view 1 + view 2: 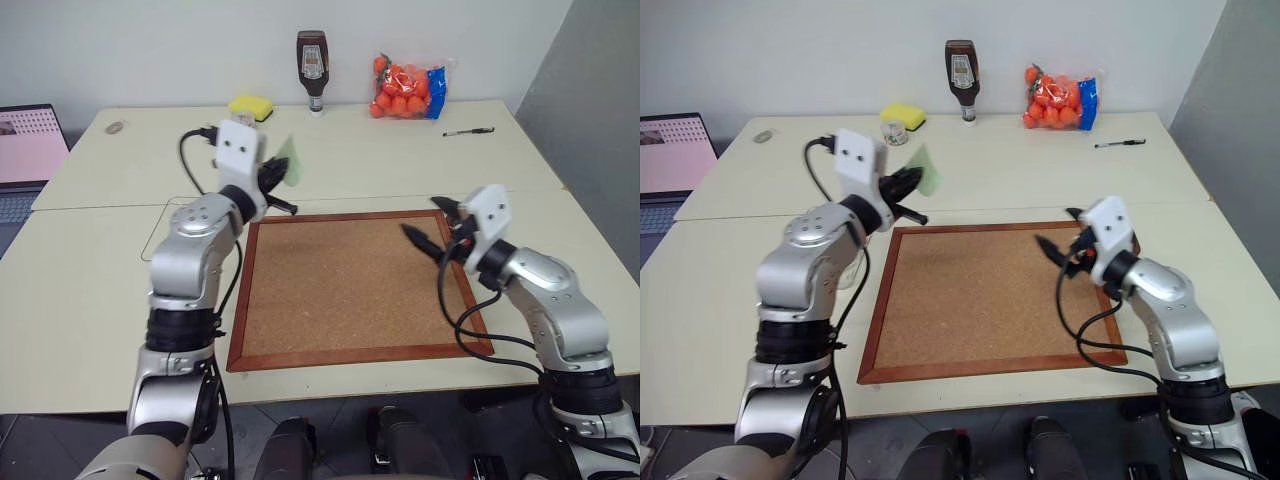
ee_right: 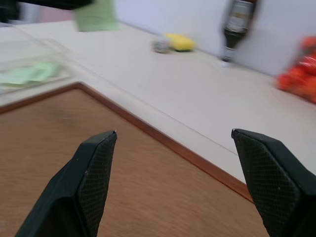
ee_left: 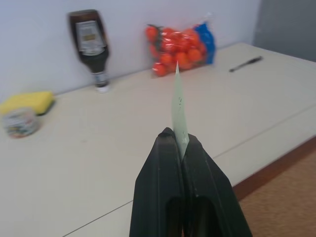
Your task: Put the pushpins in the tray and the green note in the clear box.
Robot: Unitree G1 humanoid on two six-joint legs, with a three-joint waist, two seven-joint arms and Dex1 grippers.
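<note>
Left fingers (image 3: 183, 148) pinch the green note (image 3: 178, 106) upright; right fingers (image 2: 96, 163) spread, empty.

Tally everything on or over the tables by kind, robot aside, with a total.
Green note, in the left gripper: 1
Cork board: 1
Clear box: 1
Sauce bottle: 1
Bag of orange fruit: 1
Yellow sponge: 1
Small jar: 1
Pen: 1
Laptop: 1
Pile of green notes, in the clear box: 1
Small brown tray: 1
Small round thing: 1
Total: 12

On the counter (image 1: 380, 170) lie a cork board (image 1: 350, 285), a sauce bottle (image 1: 312, 70), a bag of oranges (image 1: 405, 88), a pen (image 1: 468, 131), a yellow sponge (image 1: 252, 104) and a laptop (image 1: 25, 150).
</note>
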